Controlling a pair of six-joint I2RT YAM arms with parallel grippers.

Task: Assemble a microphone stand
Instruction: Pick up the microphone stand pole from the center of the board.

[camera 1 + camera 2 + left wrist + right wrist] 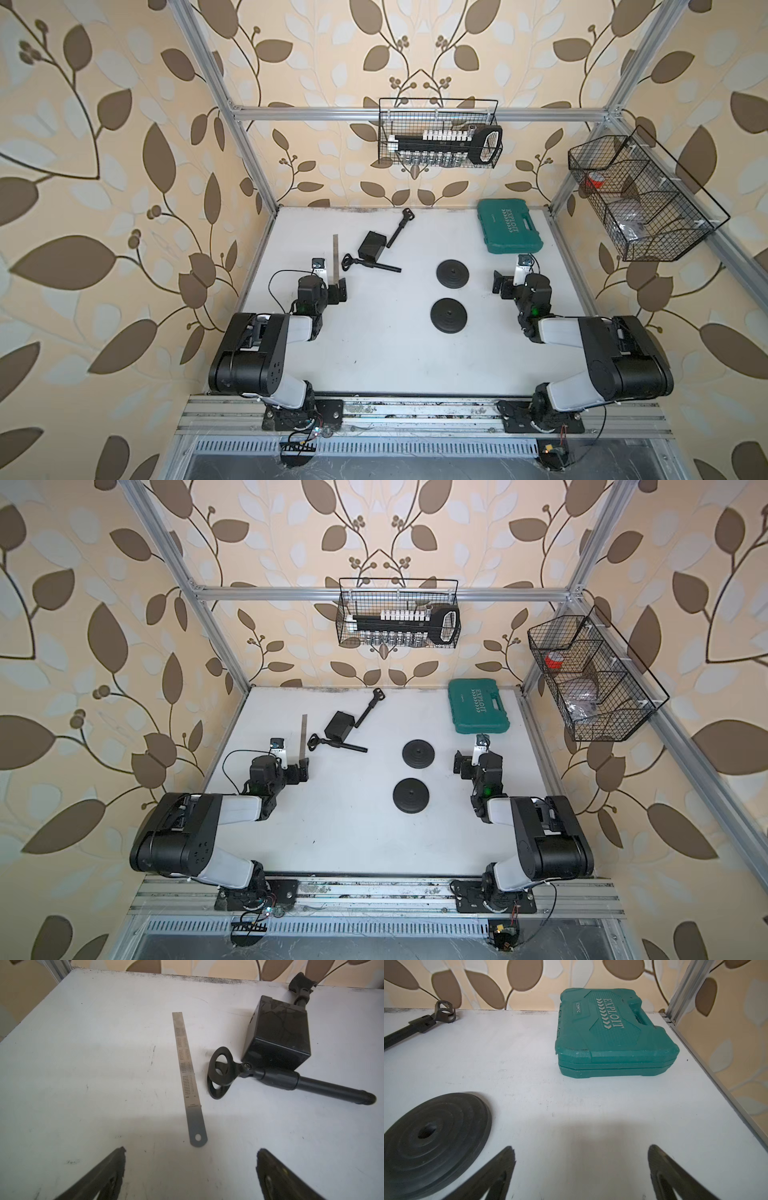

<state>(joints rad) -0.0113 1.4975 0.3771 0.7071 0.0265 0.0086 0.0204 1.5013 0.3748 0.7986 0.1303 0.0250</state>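
Two black round bases lie right of centre in both top views, one farther [452, 273] and one nearer [449, 314]. Two black poles with clip heads lie at back left: one [376, 264] in front of a black box [371, 245], one [399, 228] behind it. My left gripper [332, 291] is open over bare table, just short of the near pole [291, 1082]. My right gripper [509, 286] is open and empty, right of the farther base [431, 1136]. In the wrist views both grippers, left [192, 1150] and right [581, 1147], have wide-spread fingers.
A steel ruler [187, 1076] lies straight ahead of the left gripper. A green tool case [509, 226] sits at back right. Wire baskets hang on the back wall [438, 133] and the right frame [640, 199]. Aluminium posts edge the table.
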